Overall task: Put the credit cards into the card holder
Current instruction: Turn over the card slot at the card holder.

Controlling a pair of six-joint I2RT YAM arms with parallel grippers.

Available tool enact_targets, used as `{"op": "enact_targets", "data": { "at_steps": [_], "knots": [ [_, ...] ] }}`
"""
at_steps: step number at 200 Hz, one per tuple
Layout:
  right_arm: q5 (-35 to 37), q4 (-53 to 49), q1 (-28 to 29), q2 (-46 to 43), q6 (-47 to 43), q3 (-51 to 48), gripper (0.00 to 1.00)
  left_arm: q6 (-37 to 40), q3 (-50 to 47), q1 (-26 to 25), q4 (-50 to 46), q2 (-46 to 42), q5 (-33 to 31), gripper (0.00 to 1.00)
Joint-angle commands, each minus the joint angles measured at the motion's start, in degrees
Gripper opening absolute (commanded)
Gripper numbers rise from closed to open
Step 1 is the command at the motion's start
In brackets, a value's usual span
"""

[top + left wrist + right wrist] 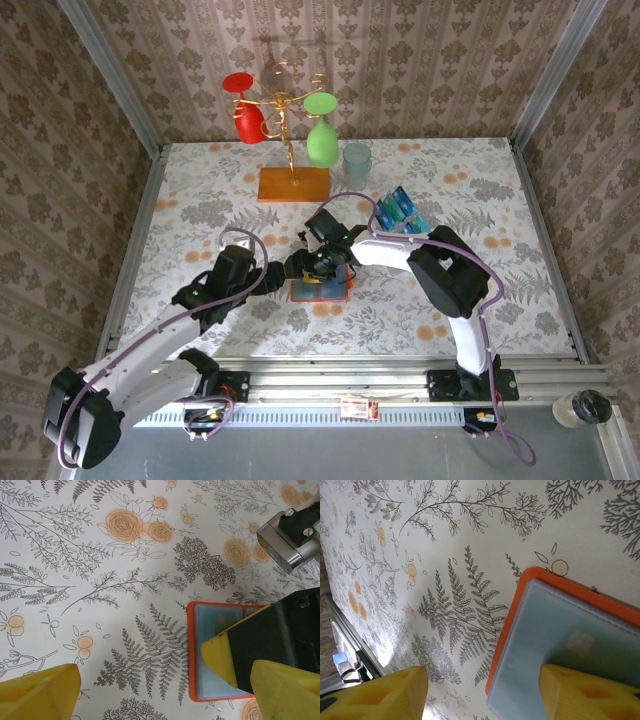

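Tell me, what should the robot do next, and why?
Probably lift the right end effector off the card holder: its jaws are open, a card looks tucked in the pocket already, and more credit cards wait farther back.

Reaching up and to the right with the left arm [150,347], elbow folded back low at the near left, wrist aimed toward the middle. Holding the left gripper [292,268] spread wide, yellow fingers [40,692] far apart. Bending the right arm [450,278] sharply at the elbow and stretching leftward, with the right gripper [322,270] pointed down, jaws parted, just to the right of the left one.
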Motion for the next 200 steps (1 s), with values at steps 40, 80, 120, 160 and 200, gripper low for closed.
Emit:
{"op": "enact_targets", "data": {
  "at_steps": [40,80,120,160,200],
  "knots": [
    [-0.2,-2.1,-1.7,-4.3,0.3,2.2,0.61,-0.1,-0.8,0.4,0.9,1.1,0.7,0.9],
    [-0.3,-2.4,-4.6,-8.3,-0.1,0.7,0.61,0.2,0.1,0.1,2.9,4.1,2.2,0.9],
    [4.5,-12.1,-10.6,-16.1,-5.7,-0.4,0.59,0.5,1.7,-1.3,5.3,8.6,2.8,0.93],
    [18.9,-30.7,-17.6,-21.8,-17.4,1.7,0.57,0.8,3.1,-3.4,7.5,13.9,2.6,0.95],
    [35.0,-40.8,-21.4,-22.6,-24.9,3.8,0.5,1.1,3.8,-4.2,8.2,16.9,1.7,1.0]
  ]
}}
